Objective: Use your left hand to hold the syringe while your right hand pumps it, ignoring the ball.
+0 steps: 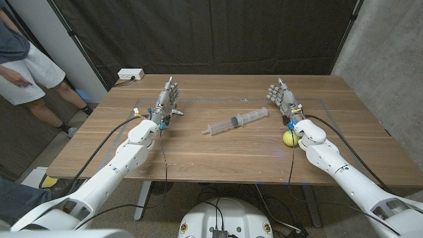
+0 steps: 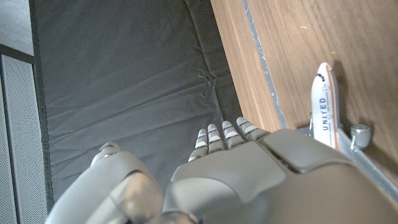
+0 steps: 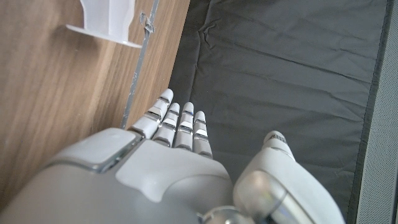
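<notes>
**Both hands raised and empty, syringe lying between them**

Your left hand [image 1: 167,100] is held above the left part of the wooden table [image 1: 198,162], fingers straight and pointing toward the far edge, holding nothing. The left arm runs back from it toward the bottom left corner, with black cables trailing along the forearm. In the left wrist view the palm side of that hand [image 2: 261,180] has its fingers [image 2: 219,138] held side by side and extended toward the dark curtain [image 2: 124,81], and a small toy airplane [image 2: 327,102] with a "UNITED" marking lies on the table just beside the hand.

Your right hand [image 1: 282,98] mirrors this above the right part of the table: fingers straight and close together, thumb apart, nothing in its grasp. In the right wrist view the hand [image 3: 149,174] shows its fingers [image 3: 177,124] extended toward the curtain, with the thumb standing off to one side.

The syringe [image 1: 235,121] lies on the table about midway between your two hands, touched by neither. It rests at a slant, its plunger end nearer your right hand and its tip toward your left. Its flanged end [image 3: 106,22] shows in the right wrist view.

The yellow ball [image 1: 289,138] sits on the table below your right wrist. A white power strip [image 1: 131,75] lies at the far left corner of the table, and a person [image 1: 23,66] in pale shorts stands beyond that corner.
</notes>
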Controlling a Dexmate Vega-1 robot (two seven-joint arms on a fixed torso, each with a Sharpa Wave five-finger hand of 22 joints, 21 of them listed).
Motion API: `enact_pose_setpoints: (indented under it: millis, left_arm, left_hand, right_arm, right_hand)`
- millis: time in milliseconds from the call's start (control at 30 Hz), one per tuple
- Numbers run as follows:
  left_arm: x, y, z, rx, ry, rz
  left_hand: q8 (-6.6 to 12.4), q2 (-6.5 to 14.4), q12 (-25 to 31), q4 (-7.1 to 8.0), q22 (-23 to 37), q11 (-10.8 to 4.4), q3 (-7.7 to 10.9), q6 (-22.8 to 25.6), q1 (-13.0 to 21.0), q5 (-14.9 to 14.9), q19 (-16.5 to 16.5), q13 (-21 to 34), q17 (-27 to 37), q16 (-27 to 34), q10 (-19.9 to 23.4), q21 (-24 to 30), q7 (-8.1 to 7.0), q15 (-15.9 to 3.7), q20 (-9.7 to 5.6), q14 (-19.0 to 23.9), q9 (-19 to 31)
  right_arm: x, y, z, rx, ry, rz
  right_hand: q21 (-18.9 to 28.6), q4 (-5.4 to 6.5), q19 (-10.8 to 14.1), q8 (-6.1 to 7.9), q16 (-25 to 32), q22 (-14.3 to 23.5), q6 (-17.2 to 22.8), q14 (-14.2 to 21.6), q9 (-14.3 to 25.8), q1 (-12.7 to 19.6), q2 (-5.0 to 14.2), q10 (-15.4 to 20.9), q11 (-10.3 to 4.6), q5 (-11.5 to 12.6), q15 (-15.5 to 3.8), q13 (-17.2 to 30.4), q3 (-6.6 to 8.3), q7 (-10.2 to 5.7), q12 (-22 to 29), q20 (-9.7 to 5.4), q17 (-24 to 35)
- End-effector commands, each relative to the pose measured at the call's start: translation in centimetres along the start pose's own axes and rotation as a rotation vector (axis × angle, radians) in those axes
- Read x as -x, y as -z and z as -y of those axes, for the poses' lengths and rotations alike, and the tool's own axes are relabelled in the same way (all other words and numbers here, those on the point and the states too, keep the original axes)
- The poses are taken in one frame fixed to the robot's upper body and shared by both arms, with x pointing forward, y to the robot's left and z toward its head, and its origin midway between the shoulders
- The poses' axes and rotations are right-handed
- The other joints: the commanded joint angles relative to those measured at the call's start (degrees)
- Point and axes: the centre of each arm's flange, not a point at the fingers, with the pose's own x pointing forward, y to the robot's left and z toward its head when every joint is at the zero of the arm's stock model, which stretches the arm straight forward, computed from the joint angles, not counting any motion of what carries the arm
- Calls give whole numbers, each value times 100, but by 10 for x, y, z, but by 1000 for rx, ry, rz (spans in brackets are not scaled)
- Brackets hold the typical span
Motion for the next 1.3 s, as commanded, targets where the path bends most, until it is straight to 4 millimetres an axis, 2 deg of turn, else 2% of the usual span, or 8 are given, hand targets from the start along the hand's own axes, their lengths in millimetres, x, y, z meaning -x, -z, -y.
enact_pose_setpoints:
  millis: [33, 267, 600, 767, 967, 1200, 1300]
  left_arm:
    - [1, -13, -1, -40, 4, 8]
    - [-5, -21, 8, -35, 56, 33]
    - [-1, -29, 26, -88, 113, 52]
    - [8, -39, 36, -172, 116, 67]
    - [18, -47, 49, -213, 106, 82]
    - [30, -46, 65, -284, 82, 91]
    - [36, -42, 72, -299, 126, 116]
  left_hand:
    - [23, 2, 40, 33, 27, -10, 3, 7, 54, 26, -25, 15, 25, 35, 78, 36, 62, 0, -148, -20, 31]
    - [46, 20, 58, -30, 24, -37, 20, 96, 178, 32, 53, 16, 21, 48, 168, 51, 76, 4, -141, 76, 34]
    - [42, 45, 64, -170, 20, -11, 72, 129, 443, 23, 134, 19, 16, 46, 260, 54, 101, -7, -101, 172, 37]
    - [36, 66, 64, -230, 19, -1, 104, 122, 562, 16, 137, 20, 15, 40, 287, 45, 100, -8, -91, 193, 39]
    - [50, 111, 64, -357, 19, -60, 170, 178, 815, -6, 170, 22, 13, 54, 347, 37, 98, -57, -76, 306, 41]
    - [59, 133, 74, -466, 21, -43, 216, 234, 1024, -26, 228, 24, 11, 57, 434, 43, 93, -84, -89, 394, 43]
    - [84, 124, 107, -610, 29, -42, 244, 387, 1291, -67, 565, 27, 12, 86, 640, 140, 84, -99, -56, 627, 46]
  right_arm:
    - [5, -2, -4, 1, 28, 17]
    - [10, -6, -4, -1, 44, 47]
    - [14, -22, 5, 20, 44, 93]
    - [18, -29, 10, 51, 46, 100]
    - [20, -37, 24, 78, 45, 94]
    - [17, -47, 39, 88, 8, 111]
    - [16, -50, 47, 108, 11, 112]
  right_hand:
    - [14, -6, 29, 14, 13, 20, 31, 16, 8, 45, -2, 50, 7, 29, 15, 26, 39, 5, 32, -96, 27]
    - [-30, -25, -18, 4, -52, 20, 47, -92, 9, 54, -13, 3, 17, 26, -1, 26, 29, 8, 2, -97, 22]
    - [-74, -53, -56, -10, -82, 15, 49, -131, 8, 79, -30, -36, 19, 25, 22, 24, 21, 65, -24, -109, 12]
    - [-105, -63, -98, -20, -99, 14, 42, -164, 9, 87, -31, -59, 17, 25, 28, 23, 19, 62, -38, -104, 10]
    - [-121, -69, -104, -29, -101, 13, 35, -168, 9, 90, -27, -69, 25, 26, 41, 23, 17, 65, -46, -104, 10]
    - [-138, -69, -116, -35, -101, 13, 34, -167, 9, 92, -11, -64, 33, 27, 49, 23, 20, 71, -47, -89, 12]
    - [-142, -68, -116, -38, -100, 13, 31, -165, 9, 91, -5, -62, 32, 27, 50, 23, 21, 73, -47, -87, 13]
